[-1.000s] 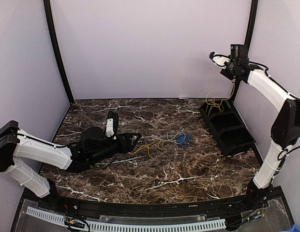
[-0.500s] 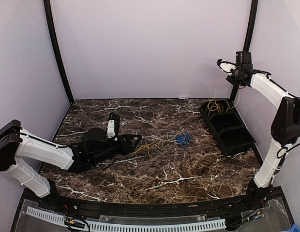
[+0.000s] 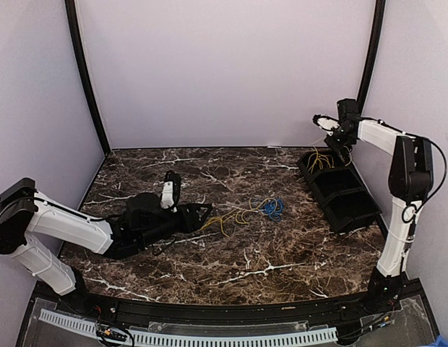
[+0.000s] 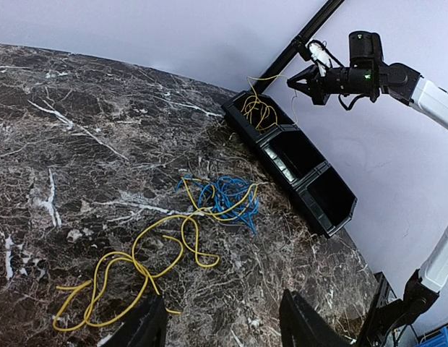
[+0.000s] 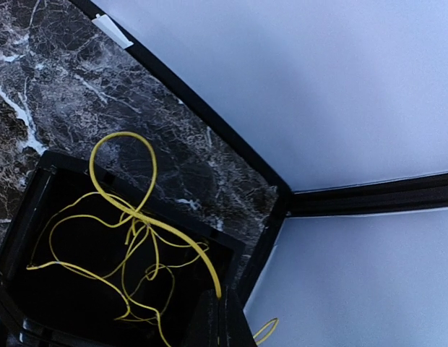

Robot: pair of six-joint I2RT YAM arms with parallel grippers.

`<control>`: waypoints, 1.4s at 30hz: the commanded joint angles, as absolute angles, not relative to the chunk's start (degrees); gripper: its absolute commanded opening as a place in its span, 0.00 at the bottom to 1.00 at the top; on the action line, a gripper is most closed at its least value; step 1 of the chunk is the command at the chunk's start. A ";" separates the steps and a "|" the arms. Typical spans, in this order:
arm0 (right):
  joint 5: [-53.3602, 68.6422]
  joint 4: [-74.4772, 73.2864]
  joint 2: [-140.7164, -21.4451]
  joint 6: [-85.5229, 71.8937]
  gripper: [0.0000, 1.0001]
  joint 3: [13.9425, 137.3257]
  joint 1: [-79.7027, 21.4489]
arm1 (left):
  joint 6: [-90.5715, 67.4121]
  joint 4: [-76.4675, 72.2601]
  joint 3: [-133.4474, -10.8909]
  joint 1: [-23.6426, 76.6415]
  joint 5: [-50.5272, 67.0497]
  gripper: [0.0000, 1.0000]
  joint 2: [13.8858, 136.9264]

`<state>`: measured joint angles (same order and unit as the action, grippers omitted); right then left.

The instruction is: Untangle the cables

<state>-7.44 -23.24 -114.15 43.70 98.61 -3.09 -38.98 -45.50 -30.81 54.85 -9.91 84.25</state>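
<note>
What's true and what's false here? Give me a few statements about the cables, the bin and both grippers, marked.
1. The blue cable lies on the table, overlapping a yellow cable. True.
2. The left gripper is shut on that yellow cable. False: it is open, holding nothing.
3. The right gripper is shut on a strand of the yellow bundle in the bin. True.
4. That bundle sits in the bin's nearest compartment. False: the farthest one.

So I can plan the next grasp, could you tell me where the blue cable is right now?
In the top view the blue cable lies mid-table, right of centre, meeting the yellow cable on its left, with the bins further right.
</note>
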 commanded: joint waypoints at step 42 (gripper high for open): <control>7.72 -40.67 -120.62 24.41 0.00 108.52 4.34 | -40.61 -47.79 -31.42 53.67 -8.64 0.56 85.28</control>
